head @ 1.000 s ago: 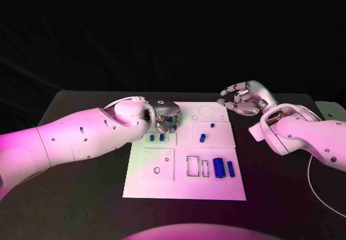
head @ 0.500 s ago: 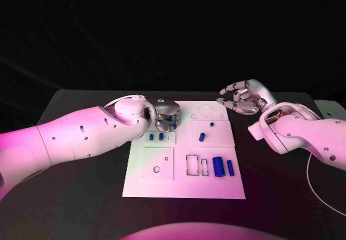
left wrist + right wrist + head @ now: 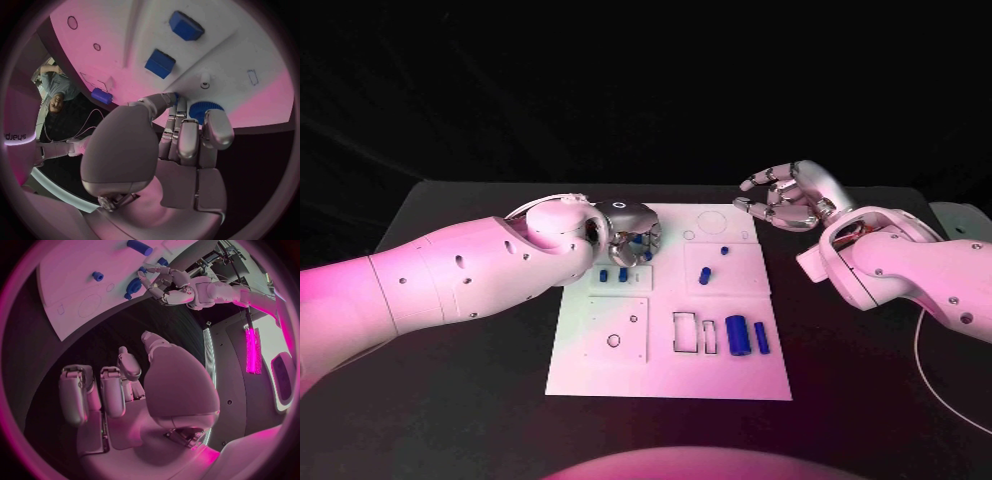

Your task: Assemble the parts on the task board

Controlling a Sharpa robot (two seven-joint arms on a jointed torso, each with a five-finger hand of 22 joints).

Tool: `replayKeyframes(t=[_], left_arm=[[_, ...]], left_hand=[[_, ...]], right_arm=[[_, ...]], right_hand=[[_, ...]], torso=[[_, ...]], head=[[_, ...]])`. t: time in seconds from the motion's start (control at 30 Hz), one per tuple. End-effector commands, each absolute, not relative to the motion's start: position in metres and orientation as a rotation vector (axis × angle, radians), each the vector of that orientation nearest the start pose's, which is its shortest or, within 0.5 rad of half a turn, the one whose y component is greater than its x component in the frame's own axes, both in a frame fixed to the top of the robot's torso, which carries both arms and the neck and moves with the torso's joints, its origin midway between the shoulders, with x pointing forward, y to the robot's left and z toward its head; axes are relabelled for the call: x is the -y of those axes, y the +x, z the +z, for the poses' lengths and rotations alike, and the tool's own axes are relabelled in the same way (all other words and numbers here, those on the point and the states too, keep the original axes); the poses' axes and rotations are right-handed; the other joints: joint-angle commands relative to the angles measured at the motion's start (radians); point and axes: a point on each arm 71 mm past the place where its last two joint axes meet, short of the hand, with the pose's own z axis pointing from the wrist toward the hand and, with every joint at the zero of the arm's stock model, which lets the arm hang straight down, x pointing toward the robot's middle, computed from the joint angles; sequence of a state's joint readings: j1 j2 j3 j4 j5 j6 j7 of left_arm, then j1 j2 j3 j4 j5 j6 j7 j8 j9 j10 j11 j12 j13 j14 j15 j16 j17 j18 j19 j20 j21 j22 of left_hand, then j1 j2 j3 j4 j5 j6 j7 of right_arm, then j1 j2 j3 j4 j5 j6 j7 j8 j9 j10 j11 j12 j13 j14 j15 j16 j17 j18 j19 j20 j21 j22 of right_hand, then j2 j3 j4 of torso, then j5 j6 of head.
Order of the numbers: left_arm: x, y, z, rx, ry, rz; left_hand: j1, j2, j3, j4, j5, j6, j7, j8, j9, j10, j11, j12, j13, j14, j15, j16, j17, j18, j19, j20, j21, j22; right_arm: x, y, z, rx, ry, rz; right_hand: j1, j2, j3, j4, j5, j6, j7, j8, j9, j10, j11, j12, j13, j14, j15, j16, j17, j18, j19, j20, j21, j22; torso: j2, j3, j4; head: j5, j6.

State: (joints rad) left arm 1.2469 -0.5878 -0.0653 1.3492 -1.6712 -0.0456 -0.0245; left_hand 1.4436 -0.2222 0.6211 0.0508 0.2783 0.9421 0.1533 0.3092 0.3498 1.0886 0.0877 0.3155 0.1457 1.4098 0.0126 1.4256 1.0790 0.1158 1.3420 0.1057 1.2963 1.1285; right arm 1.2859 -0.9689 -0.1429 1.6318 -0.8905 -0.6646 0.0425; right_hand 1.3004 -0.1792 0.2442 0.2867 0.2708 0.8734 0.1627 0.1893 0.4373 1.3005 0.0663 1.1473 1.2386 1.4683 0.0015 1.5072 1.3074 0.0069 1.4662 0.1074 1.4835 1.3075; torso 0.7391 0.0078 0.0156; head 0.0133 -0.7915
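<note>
Head view first: the white task board [image 3: 668, 365] lies in the middle of the black worktop [image 3: 473, 400]. The left hand [image 3: 635, 228] is down over the board's far left corner, fingers curled toward the surface. Just near of it lie two small blue blocks [image 3: 615, 274]. A short blue peg [image 3: 705, 274] lies right of those, and two blue cylinders [image 3: 746, 336] lie at the board's near right. The right hand [image 3: 788, 197] hovers above the board's far right edge, fingers bent but apart, holding nothing.

Left wrist view: beside a round blue ridged part [image 3: 204, 109] on the board, the thumb and a fingertip meet at a small blue peg; I cannot tell whether they actually grip it. Two blue blocks [image 3: 160, 63] lie just beyond the hand.

Right wrist view: the right hand [image 3: 125, 390] is over dark worktop, fingers curled loosely and apart, holding nothing. The board [image 3: 69, 285] lies well beyond the fingertips, with the left hand [image 3: 164, 285] at its far edge.
</note>
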Motion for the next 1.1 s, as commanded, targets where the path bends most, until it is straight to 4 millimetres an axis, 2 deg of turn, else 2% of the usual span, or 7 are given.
replayKeyframes(t=[0.03, 0.1, 0.17, 0.27, 0.47, 1.0, 1.1], left_arm=[[-0.11, 0.502, -0.189, -1.765, 0.572, -0.642], [-0.113, 0.501, -0.186, -1.763, 0.552, -0.651], [-0.117, 0.5, -0.181, -1.757, 0.531, -0.661], [-0.121, 0.498, -0.176, -1.748, 0.508, -0.67], [-0.132, 0.495, -0.168, -1.741, 0.472, -0.675], [-0.164, 0.499, -0.17, -1.79, 0.41, -0.618], [-0.168, 0.502, -0.172, -1.796, 0.403, -0.607]], left_hand=[[-0.01, 0.004, 0.002, -0.004, -0.006, 0.008, 0.0, -0.004, -0.001, 0.01, 0.0, -0.007, 0.001, 0.008, -0.001, 0.005, 0.0, -0.017, 0.005, -0.001, 0.006, 0.001], [-0.013, 0.003, 0.002, -0.004, -0.006, 0.009, 0.0, -0.005, -0.001, 0.011, 0.0, -0.009, 0.001, 0.009, -0.001, 0.005, 0.0, -0.017, 0.005, -0.001, 0.007, 0.002], [-0.013, 0.003, 0.002, -0.004, -0.006, 0.009, 0.0, -0.005, -0.001, 0.011, 0.0, -0.009, 0.001, 0.009, -0.001, 0.005, 0.0, -0.017, 0.005, -0.001, 0.007, 0.002], [-0.014, 0.003, 0.002, -0.004, -0.006, 0.009, 0.0, -0.005, -0.001, 0.012, 0.0, -0.009, 0.001, 0.009, -0.001, 0.005, 0.001, -0.017, 0.005, 0.0, 0.007, 0.002], [-0.019, 0.001, 0.001, -0.004, -0.006, 0.013, 0.0, -0.005, -0.001, 0.015, 0.0, -0.011, 0.0, 0.01, -0.001, 0.007, 0.003, -0.017, 0.006, 0.0, 0.009, 0.005], [-0.027, -0.003, -0.001, -0.003, -0.006, 0.015, -0.001, -0.007, -0.001, 0.018, -0.001, -0.015, 0.0, 0.01, -0.001, 0.007, 0.0, -0.017, 0.005, -0.001, 0.008, 0.003], [-0.027, -0.003, -0.002, -0.003, -0.006, 0.015, -0.001, -0.007, -0.001, 0.018, -0.001, -0.016, 0.0, 0.01, -0.001, 0.007, 0.001, -0.017, 0.005, -0.001, 0.008, 0.003]], right_arm=[[0.246, 0.47, -0.158, -1.446, 0.399, 0.857], [0.246, 0.47, -0.158, -1.445, 0.4, 0.856], [0.247, 0.47, -0.158, -1.444, 0.4, 0.855], [0.247, 0.471, -0.158, -1.443, 0.4, 0.855], [0.247, 0.471, -0.158, -1.443, 0.4, 0.855], [0.247, 0.471, -0.159, -1.445, 0.4, 0.854], [0.247, 0.471, -0.159, -1.446, 0.4, 0.855]], right_hand=[[-0.009, 0.003, 0.007, 0.0, 0.006, -0.001, -0.009, 0.005, -0.002, -0.001, 0.002, 0.001, 0.001, 0.068, -0.008, -0.005, 0.146, 0.016, 0.06, -0.009, -0.004, 0.205], [-0.009, 0.003, 0.007, 0.0, 0.006, -0.001, -0.009, 0.005, -0.002, -0.001, 0.002, 0.001, 0.001, 0.068, -0.008, -0.005, 0.146, 0.016, 0.06, -0.009, -0.004, 0.205], [-0.009, 0.003, 0.007, 0.0, 0.006, -0.001, -0.009, 0.005, -0.002, -0.001, 0.002, 0.001, 0.001, 0.068, -0.008, -0.005, 0.146, 0.016, 0.06, -0.009, -0.004, 0.205], [-0.009, 0.003, 0.007, 0.0, 0.006, -0.001, -0.009, 0.005, -0.002, -0.001, 0.002, 0.001, 0.001, 0.068, -0.008, -0.005, 0.146, 0.016, 0.06, -0.009, -0.004, 0.205], [-0.01, 0.004, 0.008, 0.001, 0.007, -0.001, -0.009, 0.006, -0.002, 0.002, 0.001, 0.003, 0.002, 0.069, -0.008, -0.005, 0.146, 0.017, 0.06, -0.01, -0.005, 0.205], [-0.01, 0.004, 0.008, 0.001, 0.007, -0.001, -0.009, 0.006, -0.002, 0.002, 0.001, 0.003, 0.002, 0.069, -0.008, -0.005, 0.146, 0.017, 0.06, -0.01, -0.005, 0.205], [-0.01, 0.004, 0.009, 0.0, 0.007, -0.001, -0.009, 0.006, -0.002, 0.002, 0.001, 0.001, 0.0, 0.069, -0.008, -0.005, 0.146, 0.017, 0.059, -0.01, -0.006, 0.204]], torso=[[-0.001, 0.0003, 0.0005], [-0.002, 0.0003, 0.0003], [-0.002, 0.0003, 0.0021], [-0.002, 0.0003, 0.0033], [0.001, -0.001, 0.0006], [0.002, -0.0018, 0.0012], [0.001, -0.0002, -0.0002]], head=[[0.0, 0.003], [0.0, 0.006], [-0.007, 0.009], [-0.002, 0.013], [0.005, 0.019], [0.003, 0.017], [0.007, 0.017]])
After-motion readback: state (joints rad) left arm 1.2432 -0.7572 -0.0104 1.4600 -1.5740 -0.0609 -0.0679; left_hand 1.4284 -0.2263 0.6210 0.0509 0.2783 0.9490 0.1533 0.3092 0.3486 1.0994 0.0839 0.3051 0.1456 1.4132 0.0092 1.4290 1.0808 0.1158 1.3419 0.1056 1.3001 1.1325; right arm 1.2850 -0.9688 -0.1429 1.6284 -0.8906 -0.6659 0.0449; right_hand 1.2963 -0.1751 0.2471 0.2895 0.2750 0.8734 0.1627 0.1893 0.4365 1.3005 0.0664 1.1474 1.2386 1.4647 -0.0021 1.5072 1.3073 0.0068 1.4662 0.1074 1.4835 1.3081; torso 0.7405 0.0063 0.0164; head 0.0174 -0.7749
